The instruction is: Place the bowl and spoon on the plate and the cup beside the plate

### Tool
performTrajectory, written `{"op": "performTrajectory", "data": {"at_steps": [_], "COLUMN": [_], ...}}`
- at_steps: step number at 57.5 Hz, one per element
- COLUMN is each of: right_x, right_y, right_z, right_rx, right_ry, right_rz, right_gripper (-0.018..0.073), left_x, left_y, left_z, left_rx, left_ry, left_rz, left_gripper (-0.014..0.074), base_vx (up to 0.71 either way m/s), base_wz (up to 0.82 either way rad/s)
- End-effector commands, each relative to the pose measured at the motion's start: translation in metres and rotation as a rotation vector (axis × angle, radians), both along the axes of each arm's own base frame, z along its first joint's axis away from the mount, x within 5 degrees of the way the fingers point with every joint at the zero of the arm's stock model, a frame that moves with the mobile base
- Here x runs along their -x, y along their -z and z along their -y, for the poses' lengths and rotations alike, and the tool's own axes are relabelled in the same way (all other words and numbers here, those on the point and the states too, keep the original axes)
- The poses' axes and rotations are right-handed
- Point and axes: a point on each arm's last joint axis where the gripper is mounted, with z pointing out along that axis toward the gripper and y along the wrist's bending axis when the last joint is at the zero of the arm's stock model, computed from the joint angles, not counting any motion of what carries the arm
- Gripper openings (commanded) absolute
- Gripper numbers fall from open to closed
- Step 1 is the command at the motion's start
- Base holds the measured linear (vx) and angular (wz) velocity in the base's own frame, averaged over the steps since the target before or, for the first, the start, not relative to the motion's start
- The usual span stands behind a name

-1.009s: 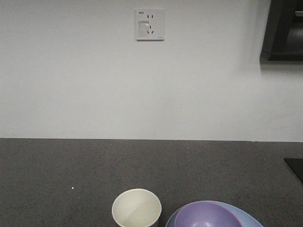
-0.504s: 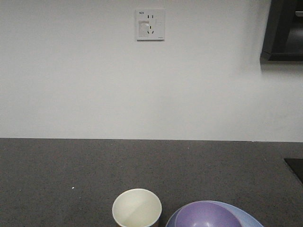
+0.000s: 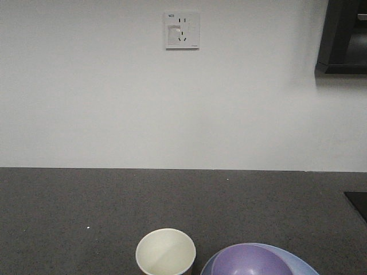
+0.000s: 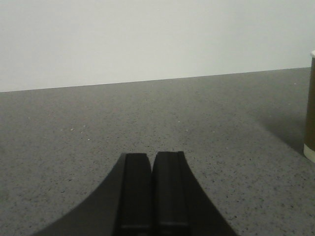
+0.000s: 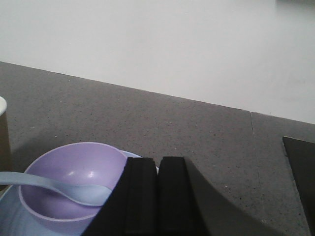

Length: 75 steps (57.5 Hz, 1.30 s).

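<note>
From my feed, left gripper [image 4: 153, 160] sits low over the dark speckled table [image 4: 74, 137], jaws pressed together, holding nothing. Paper cup [image 3: 166, 252] stands upright just left of the plate [image 3: 301, 264], apart from it. Purple bowl [image 5: 69, 177] sits on the plate, pale blue spoon [image 5: 54, 187] lying inside the bowl, scoop down. Right gripper [image 5: 156, 164] beside the bowl, jaws closed, empty.
</note>
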Motion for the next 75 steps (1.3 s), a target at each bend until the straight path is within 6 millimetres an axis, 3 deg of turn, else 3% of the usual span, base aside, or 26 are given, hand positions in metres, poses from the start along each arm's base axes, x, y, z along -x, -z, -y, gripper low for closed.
{"op": "performTrajectory", "data": {"at_steps": [1,55,63,75], "right_x": [-0.001,-0.002,-0.001,0.013], "right_y": [-0.017,-0.015,0.002,0.055], "right_z": [0.002,0.004,0.009,0.012], "right_rx": [-0.011,0.034,-0.043,-0.155], "right_ry": [0.029,0.045,0.107,0.14], "right_rz": [0.103,0.096,0.075,0.093], "right_gripper": [-0.0008,-0.0008,-0.0008,-0.0008], "left_x": [0.002,0.002,0.002,0.002], "left_y": [-0.016,-0.016,-0.016,-0.016], "left_z": [0.0,0.0,0.0,0.0], "left_rx": [0.017,0.016,0.016,0.016], "left_ry": [0.0,0.0,0.0,0.0], "left_rz": [0.117,0.115,0.115,0.115], "left_gripper": [-0.0003,-0.0003,-0.0003,-0.0003], "base_vx": [0.0,0.0,0.0,0.0], "base_wz": [0.0,0.0,0.0,0.0]}}
